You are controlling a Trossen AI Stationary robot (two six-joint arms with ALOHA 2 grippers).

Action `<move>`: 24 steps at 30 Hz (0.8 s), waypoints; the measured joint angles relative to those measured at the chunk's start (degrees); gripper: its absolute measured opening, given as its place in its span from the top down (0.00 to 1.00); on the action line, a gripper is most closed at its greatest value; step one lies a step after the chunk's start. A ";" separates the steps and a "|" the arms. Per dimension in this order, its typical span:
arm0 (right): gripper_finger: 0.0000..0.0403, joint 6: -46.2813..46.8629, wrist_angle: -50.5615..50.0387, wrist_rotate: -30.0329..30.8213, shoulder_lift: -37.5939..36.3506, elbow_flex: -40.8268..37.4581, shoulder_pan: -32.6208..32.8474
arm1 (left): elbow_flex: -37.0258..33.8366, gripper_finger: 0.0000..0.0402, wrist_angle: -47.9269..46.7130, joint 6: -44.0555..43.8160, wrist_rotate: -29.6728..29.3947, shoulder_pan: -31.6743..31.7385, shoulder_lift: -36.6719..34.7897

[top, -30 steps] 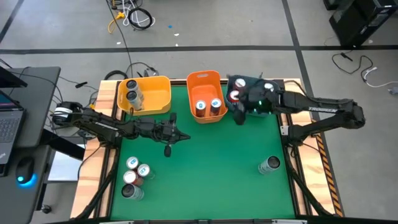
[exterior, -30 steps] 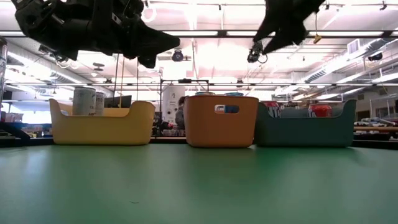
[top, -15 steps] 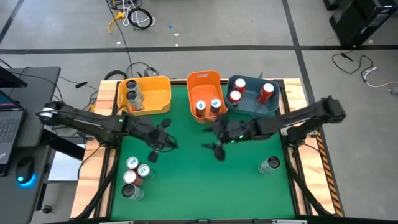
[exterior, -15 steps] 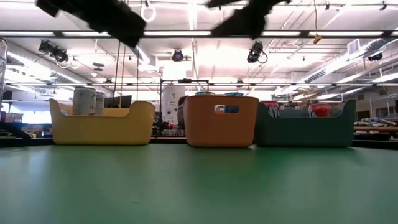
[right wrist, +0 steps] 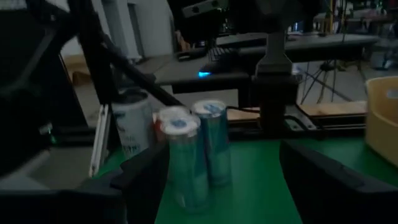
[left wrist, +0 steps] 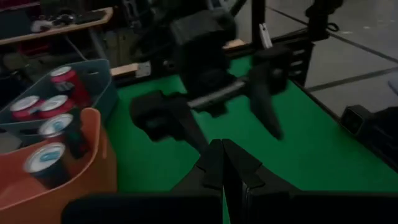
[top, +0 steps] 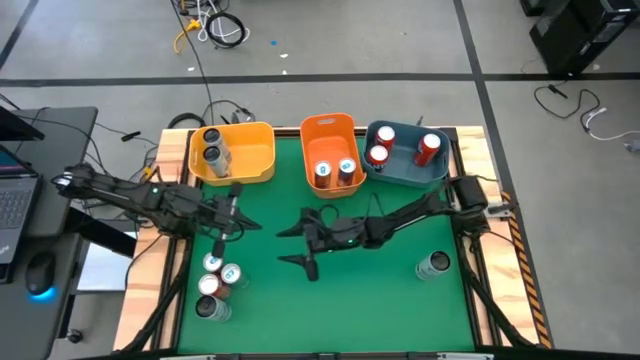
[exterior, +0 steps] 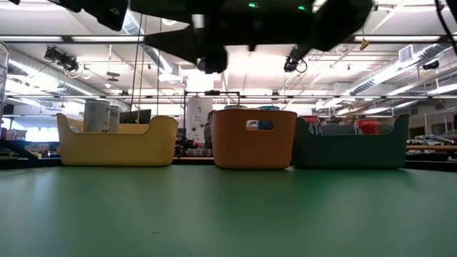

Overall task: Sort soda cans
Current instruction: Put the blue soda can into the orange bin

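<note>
Several soda cans [top: 215,280] stand upright in a cluster near the table's near left corner, seen ahead in the right wrist view as silver-blue and white cans [right wrist: 193,152]. One dark can [top: 433,265] stands alone at the right. My right gripper [top: 290,247] hangs open over the table's middle, pointing level toward the cluster and well short of it, its fingers [right wrist: 140,180] wide apart. My left gripper [top: 250,222] is shut and empty at the left, above the cluster's far side, its fingers [left wrist: 224,165] together.
Three bins stand along the far edge: a yellow bin [top: 250,150] with two grey cans, an orange bin [top: 330,130] with two blue-marked cans, and a blue bin [top: 405,172] with red cans. The green mat [top: 370,300] lies bare between the cluster and the lone can.
My right gripper has swung from over the blue bin toward the table's left and near edges, sinking and tipping from pointing down to level over the middle. My left gripper has drawn back toward the left edge and risen, staying shut. No can has moved.
</note>
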 joint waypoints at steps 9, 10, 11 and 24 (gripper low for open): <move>0.24 2.61 -18.04 -0.21 10.14 21.91 0.09 | -0.02 1.00 -2.72 -0.26 -0.75 0.00 -1.42; 0.23 2.61 -18.89 -0.20 11.18 23.92 0.07 | -0.02 1.00 -2.80 -0.21 -0.74 0.00 -1.67; 0.21 2.59 -20.32 -0.22 12.00 25.66 0.07 | -0.02 1.00 -2.78 -0.15 -0.75 0.00 -1.84; 0.06 4.49 -23.25 -2.28 23.75 40.49 -0.02 | -0.02 1.00 -3.18 2.60 -4.41 -0.02 -9.83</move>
